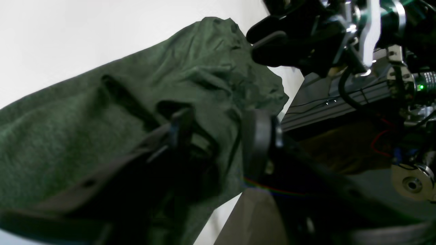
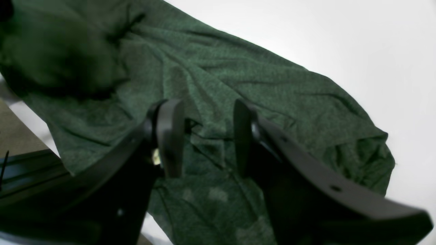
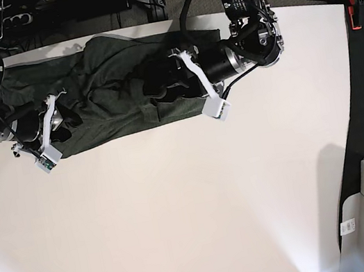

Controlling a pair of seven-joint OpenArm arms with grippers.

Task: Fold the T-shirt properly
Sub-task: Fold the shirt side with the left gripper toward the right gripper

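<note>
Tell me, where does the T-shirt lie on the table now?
In the base view the T-shirt lies along the far edge of the white table, toward its left, between the right gripper and the left gripper.

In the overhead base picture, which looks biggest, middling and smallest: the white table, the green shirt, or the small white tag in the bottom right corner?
1. white table, filling most of the view.
2. T-shirt, spread along the far edge.
3. white tag, tiny by comparison.
</note>
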